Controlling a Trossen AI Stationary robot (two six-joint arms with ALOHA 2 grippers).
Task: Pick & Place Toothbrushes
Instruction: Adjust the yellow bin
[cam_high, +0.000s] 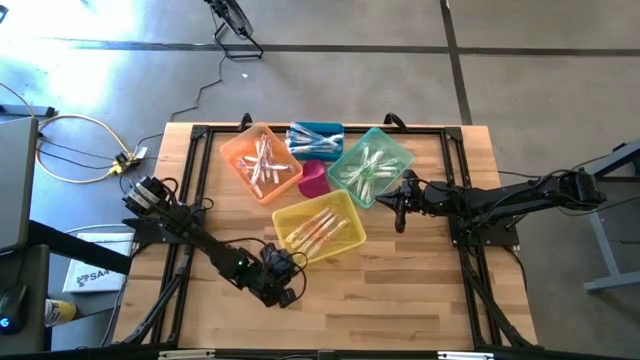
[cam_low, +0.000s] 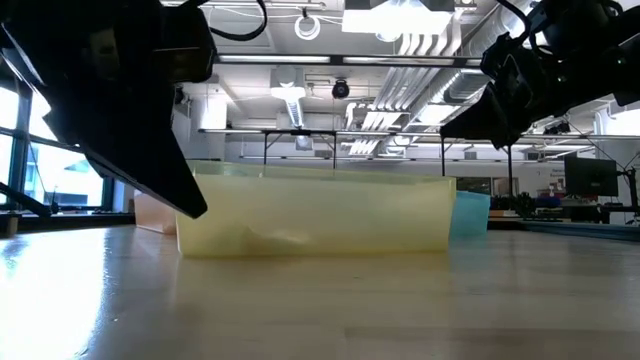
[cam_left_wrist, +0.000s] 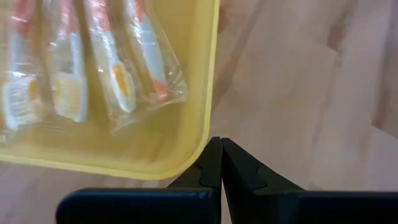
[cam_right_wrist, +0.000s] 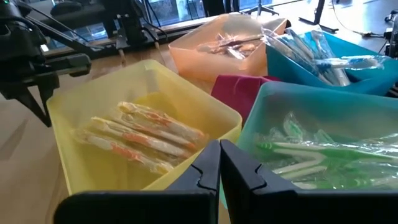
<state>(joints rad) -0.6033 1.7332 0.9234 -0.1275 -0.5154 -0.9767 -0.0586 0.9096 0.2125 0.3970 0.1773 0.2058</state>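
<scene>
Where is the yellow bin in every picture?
High view: the yellow bin sits at the front of the bin cluster, near the table's middle.
Low view: it fills the centre, standing on the table.
Left wrist view: its corner shows at the upper left, just beyond the shut left gripper.
Right wrist view: it is left of centre.
Shared landmark: the orange-accented toothbrushes lying inside it.

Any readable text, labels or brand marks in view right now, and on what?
"SA...": a partial word on the white box on the floor beside the table's left edge, high view; the rest is too small to read.
Wrapped toothbrushes in the yellow bin: no legible print.
Nothing else readable.
</scene>
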